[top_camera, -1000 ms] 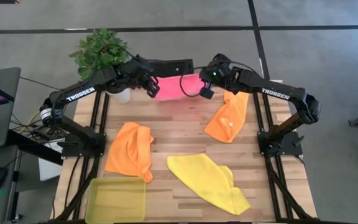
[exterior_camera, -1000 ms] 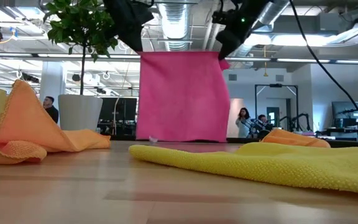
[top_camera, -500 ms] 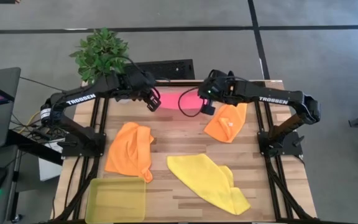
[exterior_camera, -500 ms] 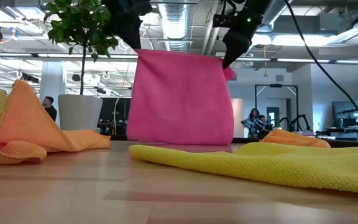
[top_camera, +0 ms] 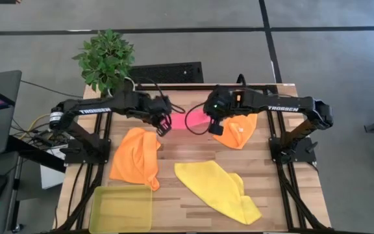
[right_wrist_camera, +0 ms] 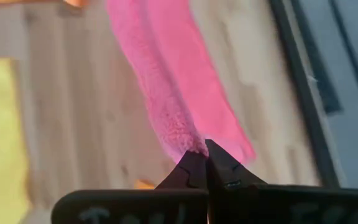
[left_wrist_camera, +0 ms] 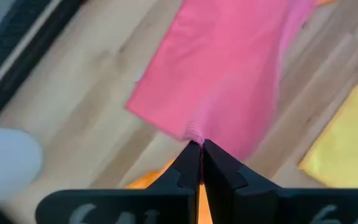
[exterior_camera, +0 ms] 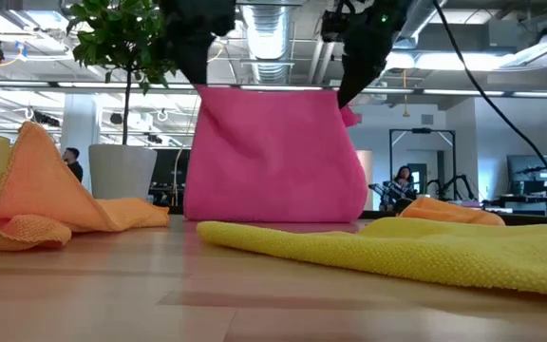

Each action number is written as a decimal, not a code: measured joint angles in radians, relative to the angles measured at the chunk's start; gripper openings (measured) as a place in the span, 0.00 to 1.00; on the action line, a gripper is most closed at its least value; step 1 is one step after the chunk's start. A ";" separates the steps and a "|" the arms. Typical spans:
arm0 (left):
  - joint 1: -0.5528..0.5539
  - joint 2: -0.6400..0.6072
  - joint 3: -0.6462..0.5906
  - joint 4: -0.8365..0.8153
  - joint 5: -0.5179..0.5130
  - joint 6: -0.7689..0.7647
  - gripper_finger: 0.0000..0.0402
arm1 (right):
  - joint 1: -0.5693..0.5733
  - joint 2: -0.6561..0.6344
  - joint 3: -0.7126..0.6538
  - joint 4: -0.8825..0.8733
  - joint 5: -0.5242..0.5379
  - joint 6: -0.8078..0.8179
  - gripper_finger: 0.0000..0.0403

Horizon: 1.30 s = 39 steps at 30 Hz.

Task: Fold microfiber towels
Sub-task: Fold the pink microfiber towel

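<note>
Tray (top_camera: 121, 209): lower left of frame, nothing inside.
Left claw (top_camera: 163, 126), right claw (top_camera: 214, 126): clamped on pink towel (exterior_camera: 273, 157) corners.
Change: towel carried lower in frame.

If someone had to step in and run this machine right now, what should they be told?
Left claw: shut on one top corner of the soft pink microfiber towel.
Right claw: shut on the other corner; the towel hangs between them, bottom edge on the wooden table.
Two crumpled orange towels and the yellow one lie unfolded.
Done: nothing folded.
Left: all four.
</note>
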 joint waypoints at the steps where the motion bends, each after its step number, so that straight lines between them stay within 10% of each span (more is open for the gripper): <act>1: -0.009 0.012 0.000 -0.012 0.005 -0.008 0.00 | 0.007 0.005 -0.015 -0.006 -0.016 0.000 0.00; 17: -0.112 0.128 0.001 -0.064 0.050 -0.204 0.00 | 0.079 0.025 -0.149 -0.009 -0.015 0.104 0.00; 39: 0.032 0.266 -0.001 -0.074 -0.020 -0.217 0.00 | -0.076 0.025 -0.287 0.237 -0.013 0.070 0.01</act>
